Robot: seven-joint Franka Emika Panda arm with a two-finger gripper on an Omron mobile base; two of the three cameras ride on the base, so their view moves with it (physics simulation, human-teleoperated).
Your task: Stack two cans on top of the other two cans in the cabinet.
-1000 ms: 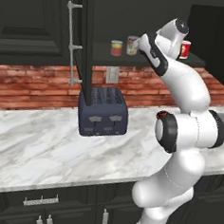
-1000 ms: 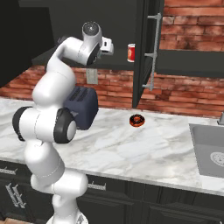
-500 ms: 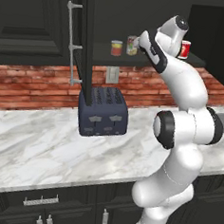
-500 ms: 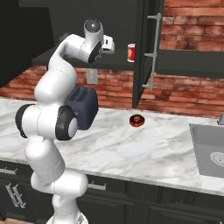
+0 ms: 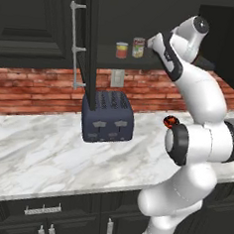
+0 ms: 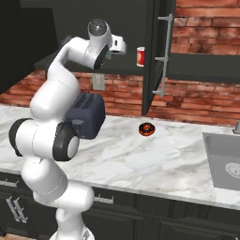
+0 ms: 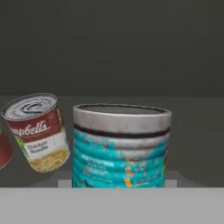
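Campbell's script marks the smaller can (image 7: 39, 131) beside the teal-blue can (image 7: 120, 146) (finger state: cannot tell).

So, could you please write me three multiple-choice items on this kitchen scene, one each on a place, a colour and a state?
1. Where does the toaster stand?
A. on the marble counter
B. in the sink
C. on the cabinet shelf

2. What colour is the can nearest the hand camera?
A. yellow
B. teal-blue
C. black

3. How is the cabinet door?
A. shut
B. missing
C. open

Answers: 1 A, it rests on the marble before the brick wall; 2 B, its side is teal under a grey top; 3 C, it stands swung out, edge-on.
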